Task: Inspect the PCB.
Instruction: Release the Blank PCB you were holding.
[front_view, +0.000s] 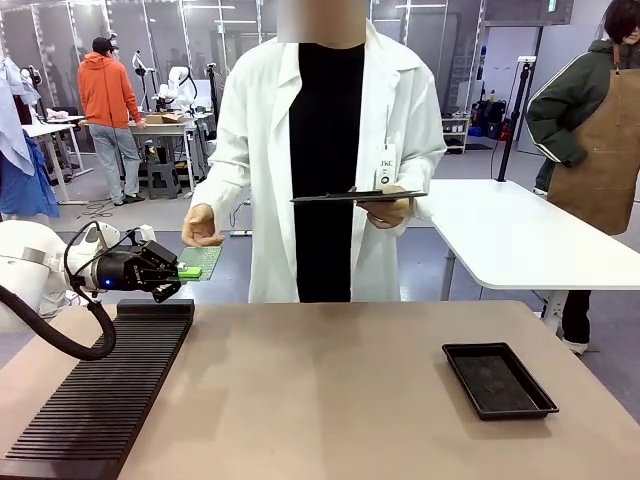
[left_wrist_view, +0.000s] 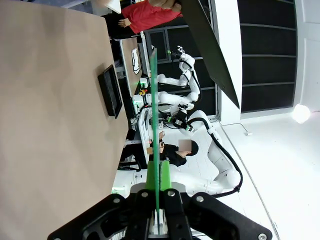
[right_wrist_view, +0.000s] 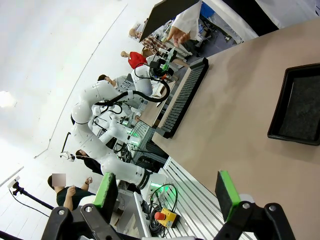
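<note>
The PCB (front_view: 206, 260) is a small green board held flat in the air over the table's far left edge, with my left gripper (front_view: 186, 271) shut on its near end. In the left wrist view the PCB (left_wrist_view: 154, 115) is a thin green line, seen edge-on, rising from the closed left gripper (left_wrist_view: 159, 172). The person's hand (front_view: 203, 226) hovers just above the board's far edge; I cannot tell whether it touches. My right gripper (right_wrist_view: 167, 195) stands open with nothing between its green pads (right_wrist_view: 227, 194), above the table.
The person in a white coat holds a dark clipboard (front_view: 360, 197) level in the other hand. A black slotted rack (front_view: 100, 390) lies along the table's left side. A shallow black tray (front_view: 497, 378) sits at the right. A white table (front_view: 520, 240) stands behind.
</note>
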